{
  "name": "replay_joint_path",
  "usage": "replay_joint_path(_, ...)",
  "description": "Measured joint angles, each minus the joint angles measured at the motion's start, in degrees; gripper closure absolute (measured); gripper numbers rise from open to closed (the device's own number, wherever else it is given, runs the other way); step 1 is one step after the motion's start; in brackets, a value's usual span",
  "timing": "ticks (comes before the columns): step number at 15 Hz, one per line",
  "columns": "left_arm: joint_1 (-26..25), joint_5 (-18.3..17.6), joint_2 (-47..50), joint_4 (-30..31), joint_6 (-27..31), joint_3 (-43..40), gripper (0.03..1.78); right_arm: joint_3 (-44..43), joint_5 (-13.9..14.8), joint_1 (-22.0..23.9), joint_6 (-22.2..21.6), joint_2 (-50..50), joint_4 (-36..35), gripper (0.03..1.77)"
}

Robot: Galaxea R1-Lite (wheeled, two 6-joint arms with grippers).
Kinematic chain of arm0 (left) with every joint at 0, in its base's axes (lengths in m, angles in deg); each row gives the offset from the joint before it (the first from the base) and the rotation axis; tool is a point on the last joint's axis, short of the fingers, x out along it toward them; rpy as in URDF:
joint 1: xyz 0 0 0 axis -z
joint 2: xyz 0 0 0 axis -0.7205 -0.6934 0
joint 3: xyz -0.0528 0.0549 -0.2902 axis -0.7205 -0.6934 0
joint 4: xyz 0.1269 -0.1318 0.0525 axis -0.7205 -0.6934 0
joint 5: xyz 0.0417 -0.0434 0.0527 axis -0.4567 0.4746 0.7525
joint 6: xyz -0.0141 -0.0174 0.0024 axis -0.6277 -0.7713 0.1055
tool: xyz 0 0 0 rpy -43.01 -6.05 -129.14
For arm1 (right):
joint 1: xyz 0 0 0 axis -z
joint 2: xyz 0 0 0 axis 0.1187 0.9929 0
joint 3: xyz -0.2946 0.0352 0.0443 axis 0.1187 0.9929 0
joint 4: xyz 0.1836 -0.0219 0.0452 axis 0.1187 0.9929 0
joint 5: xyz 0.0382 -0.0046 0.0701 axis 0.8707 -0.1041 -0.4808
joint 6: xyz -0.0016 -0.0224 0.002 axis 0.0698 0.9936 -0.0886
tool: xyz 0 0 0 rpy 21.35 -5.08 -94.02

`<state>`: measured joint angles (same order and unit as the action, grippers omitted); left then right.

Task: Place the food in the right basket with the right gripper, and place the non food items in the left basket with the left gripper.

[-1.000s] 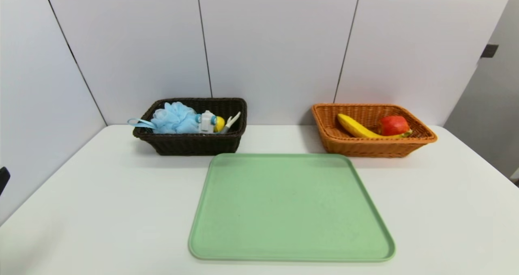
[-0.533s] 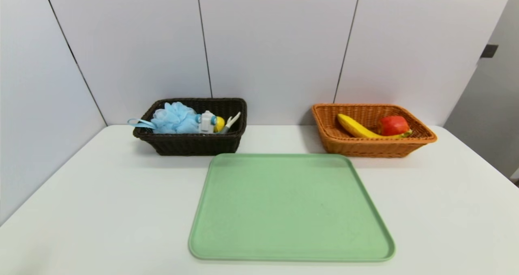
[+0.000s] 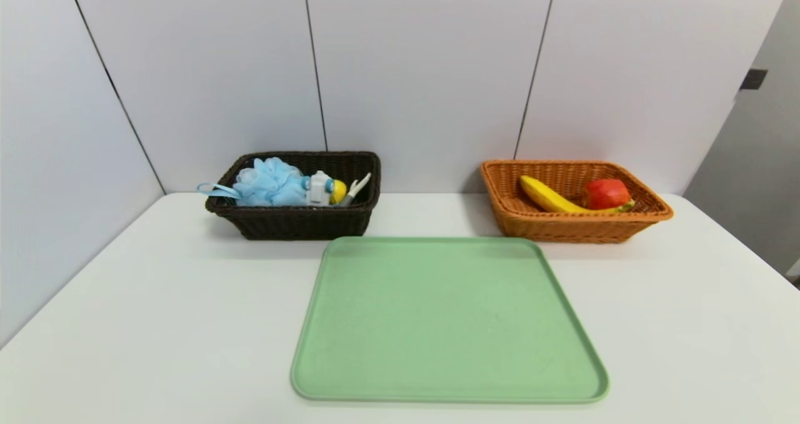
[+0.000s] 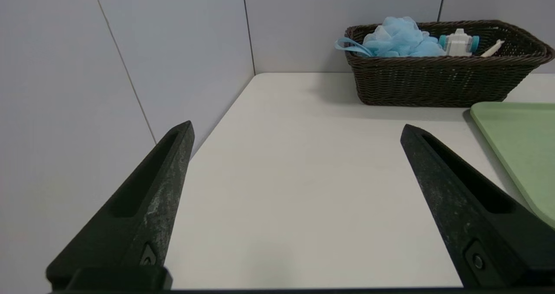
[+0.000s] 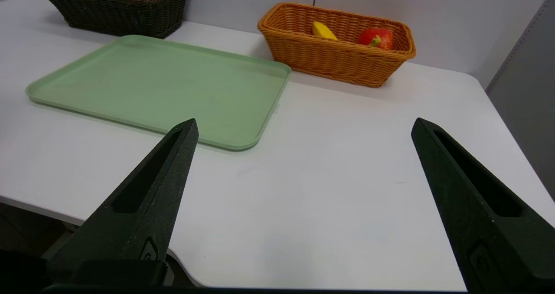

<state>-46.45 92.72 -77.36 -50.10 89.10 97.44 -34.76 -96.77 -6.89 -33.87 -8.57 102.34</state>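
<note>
Sorting looks done: banana (image 3: 547, 196) and apple (image 3: 605, 193) in orange basket (image 3: 578, 227), sponge (image 3: 269, 183), duck toy (image 3: 326, 189), peeler (image 3: 356, 188) in dark basket (image 3: 294, 222). My left pincer (image 4: 295, 131) and right pincer (image 5: 303, 127) hang apart, empty, over the near bench (image 3: 156, 324); nothing left to grasp.

Bright, even light falls from overhead, with no harsh glare on the white worktop (image 3: 156, 299). Soft, short shadows pool beneath the dark brown basket (image 4: 442, 83) ahead of the left claw (image 4: 297, 129) and beneath the green tray (image 5: 160, 88) ahead of the right claw (image 5: 303, 125). Both claws' near fingers look slightly soft.
</note>
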Motion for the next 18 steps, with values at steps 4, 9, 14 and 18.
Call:
replay_joint_path(4,0.0,0.1,1.9,0.0,0.0,0.2,0.12,-5.1,-1.1,0.0,0.0,0.0,4.5,0.10)
replay_joint_path(9,0.0,0.2,2.2,0.2,0.0,-0.2,0.12,-7.8,-1.2,0.0,0.4,0.0,7.6,0.10)
replay_joint_path(14,0.0,0.4,2.2,8.5,2.2,-3.6,0.12,-2.3,2.6,0.0,1.1,0.0,-1.3,0.10)
replay_joint_path(18,0.0,0.0,2.2,19.7,5.8,-8.7,0.12,16.4,5.5,0.0,7.2,0.0,-27.3,0.10)
